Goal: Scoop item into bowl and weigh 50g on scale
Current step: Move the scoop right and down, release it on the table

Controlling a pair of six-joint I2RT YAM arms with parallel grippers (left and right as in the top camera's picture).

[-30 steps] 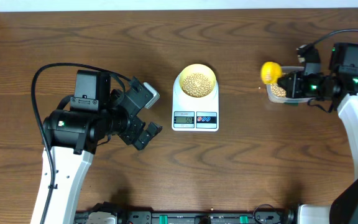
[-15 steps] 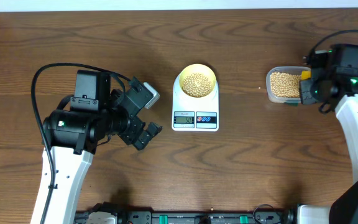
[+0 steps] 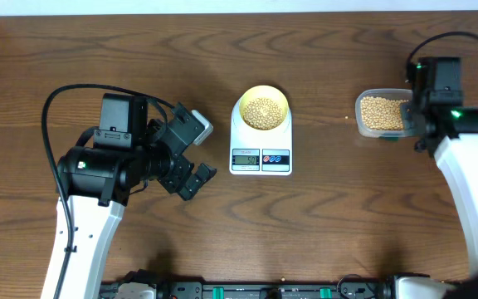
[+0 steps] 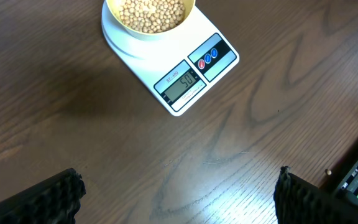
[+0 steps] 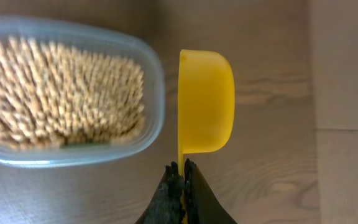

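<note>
Just beside right pincer (image 5: pixel 183 179), scoop (image 5: pixel 207 102) gripped, beans (image 5: pixel 61 93) in tub (image 5: pixel 158 84)

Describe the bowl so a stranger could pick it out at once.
On the wooden table, find the white scale near the middle. The bowl sits on its platform: small, round, pale yellow, holding beige beans. The other bean holder, the tub at the right, is clear and rectangular.

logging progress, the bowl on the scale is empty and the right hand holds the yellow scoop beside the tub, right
Not empty: the overhead view shows the bowl on the scale holding beans. The rest stands: the right hand holds the yellow scoop beside the tub.
</note>
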